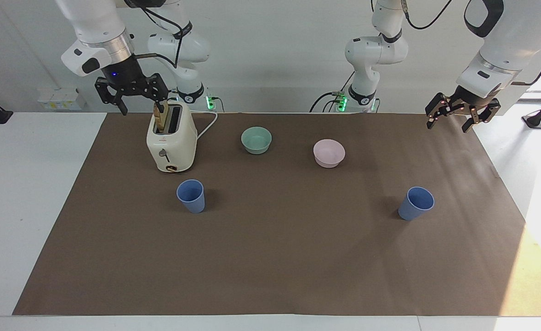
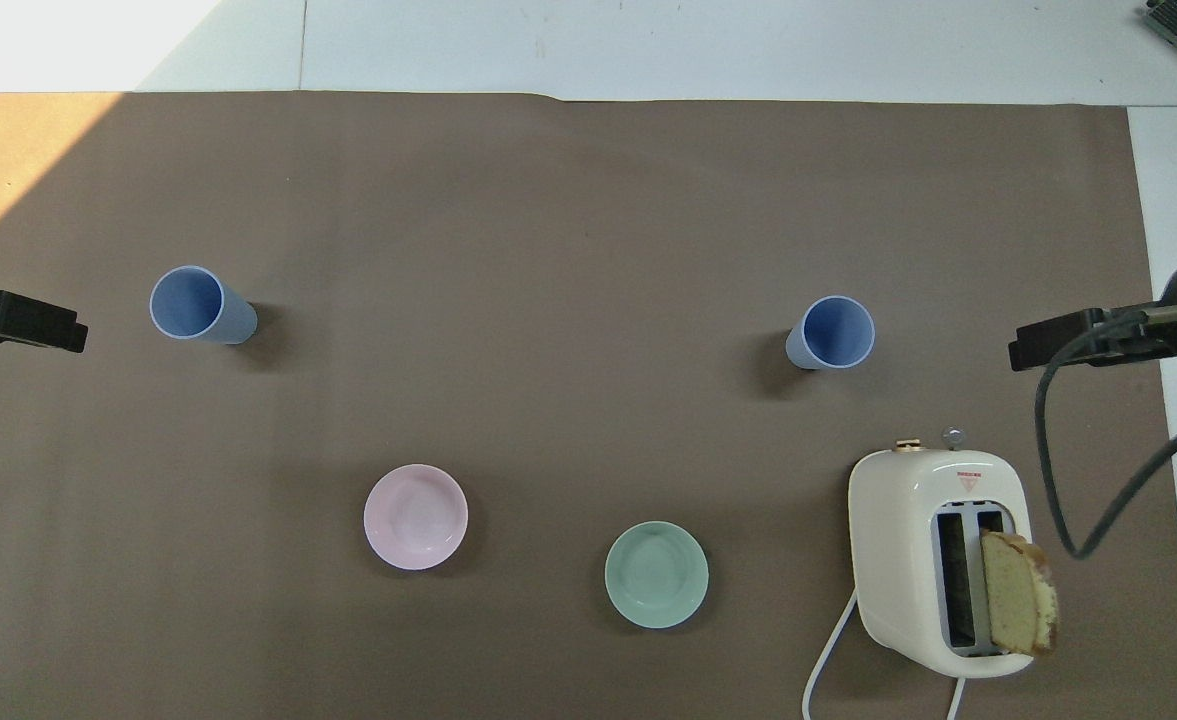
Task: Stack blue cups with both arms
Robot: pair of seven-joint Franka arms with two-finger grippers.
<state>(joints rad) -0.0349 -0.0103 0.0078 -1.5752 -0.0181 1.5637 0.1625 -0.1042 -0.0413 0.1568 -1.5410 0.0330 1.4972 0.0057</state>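
Note:
Two blue cups stand upright and apart on the brown mat (image 1: 270,266). One blue cup (image 1: 190,196) (image 2: 831,333) is toward the right arm's end, beside the toaster and farther from the robots than it. The other blue cup (image 1: 416,203) (image 2: 198,305) is toward the left arm's end. My right gripper (image 1: 137,99) (image 2: 1058,342) hangs open and empty, raised over the mat's edge by the toaster. My left gripper (image 1: 454,120) (image 2: 18,320) hangs open and empty over the mat's edge at its own end. Neither gripper touches a cup.
A cream toaster (image 1: 171,145) (image 2: 933,560) holds a slice of bread (image 2: 1016,605), and its white cord runs toward the robots. A mint-green bowl (image 1: 256,140) (image 2: 656,575) and a pink bowl (image 1: 328,153) (image 2: 415,517) sit nearer to the robots than the cups.

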